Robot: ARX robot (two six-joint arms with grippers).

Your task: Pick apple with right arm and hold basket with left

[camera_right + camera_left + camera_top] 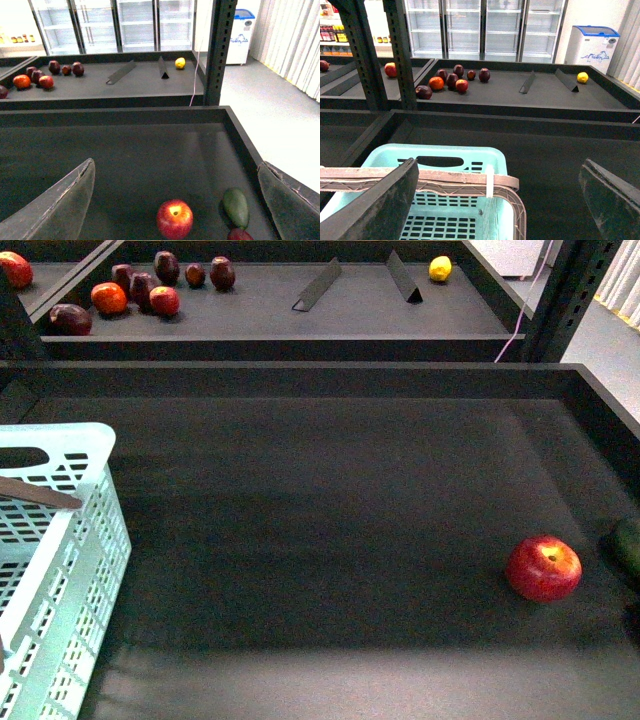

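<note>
Apple [174, 218] in the dark tray [125, 150]
Right gripper [176, 164] spread wide; dark green fruit [235, 207] just beside the apple.

The dark tray [330, 490] bears the basket [70, 440], the apple [543, 568] and what seems a green fruit [628, 545].

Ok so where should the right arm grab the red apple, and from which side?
Grip the apple across its widest girth, coming straight down from above: it is round and sits stem dimple up. Close front to back, because the green fruit lies near its right side.
</note>
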